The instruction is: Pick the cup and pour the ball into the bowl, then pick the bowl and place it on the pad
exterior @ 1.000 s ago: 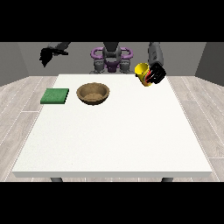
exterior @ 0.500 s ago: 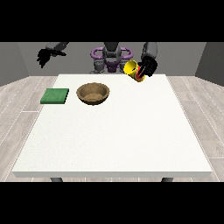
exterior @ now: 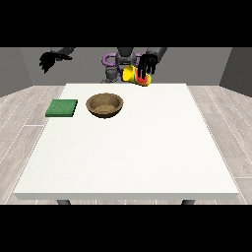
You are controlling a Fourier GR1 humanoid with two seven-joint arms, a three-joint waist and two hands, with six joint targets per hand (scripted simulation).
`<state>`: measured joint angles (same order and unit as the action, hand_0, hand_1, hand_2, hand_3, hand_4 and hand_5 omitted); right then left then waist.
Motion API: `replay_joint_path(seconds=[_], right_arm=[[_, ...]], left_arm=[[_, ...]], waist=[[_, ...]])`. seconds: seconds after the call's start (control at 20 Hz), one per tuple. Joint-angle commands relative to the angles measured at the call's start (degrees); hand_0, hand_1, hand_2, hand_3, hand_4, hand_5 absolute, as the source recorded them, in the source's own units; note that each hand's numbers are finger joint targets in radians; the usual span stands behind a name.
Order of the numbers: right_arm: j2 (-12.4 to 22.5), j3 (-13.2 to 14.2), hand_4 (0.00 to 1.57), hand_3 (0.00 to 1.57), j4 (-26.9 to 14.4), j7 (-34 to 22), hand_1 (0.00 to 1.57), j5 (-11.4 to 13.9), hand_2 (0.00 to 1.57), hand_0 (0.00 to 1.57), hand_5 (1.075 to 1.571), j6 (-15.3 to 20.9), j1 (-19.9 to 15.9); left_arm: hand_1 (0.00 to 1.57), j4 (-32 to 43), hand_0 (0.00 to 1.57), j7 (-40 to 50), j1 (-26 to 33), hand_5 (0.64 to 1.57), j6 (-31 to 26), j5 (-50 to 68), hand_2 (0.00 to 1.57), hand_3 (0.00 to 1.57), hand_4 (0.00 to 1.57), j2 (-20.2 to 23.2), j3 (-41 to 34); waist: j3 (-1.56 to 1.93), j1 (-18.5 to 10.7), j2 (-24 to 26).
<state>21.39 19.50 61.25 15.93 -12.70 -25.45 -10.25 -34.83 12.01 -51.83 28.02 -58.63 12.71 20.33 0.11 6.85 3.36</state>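
A yellow cup (exterior: pixel 132 75) with a red band hangs tilted above the table's far edge, right of the bowl. The hand at the view's right (exterior: pixel 146 65) is shut on it, fingers curled over its red end. The brown wooden bowl (exterior: pixel 104 104) stands on the white table (exterior: pixel 128 147), left of centre at the back. A green pad (exterior: pixel 62 108) lies flat to the bowl's left, near the table's left edge. The hand at the view's left (exterior: pixel 48 61) is raised off the table's far left corner, holding nothing, fingers hanging relaxed. No ball shows.
The robot's torso (exterior: pixel 118 61) with purple parts stands behind the table's far edge. Grey plank floor surrounds the table.
The hand at the view's right has carried the cup leftward toward the bowl and tipped it further over. The other hand has hardly moved.
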Motion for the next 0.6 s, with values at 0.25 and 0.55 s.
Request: replay_joint_path(seconds=[0.25,0.55], right_arm=[[0.42,0.41,0.0,0.0,-2.67,0.23,0.0,-0.54,0.0,0.0,1.571,-0.64,-2.69],[0.32,0.14,0.0,0.0,-4.29,1.71,0.0,0.78,0.0,0.0,1.571,0.05,-3.02]], left_arm=[[1.5,3.26,1.5,7.89,-6.1,1.056,-10.13,-18.2,1.57,1.57,1.57,-7.07,14.63],[1.52,6.67,1.52,9.59,-9.3,1.232,-18.02,-30.95,1.57,1.57,1.5,-8.16,25.64]], waist=[[-0.02,0.95,-0.57],[0.01,0.1,-0.47]])
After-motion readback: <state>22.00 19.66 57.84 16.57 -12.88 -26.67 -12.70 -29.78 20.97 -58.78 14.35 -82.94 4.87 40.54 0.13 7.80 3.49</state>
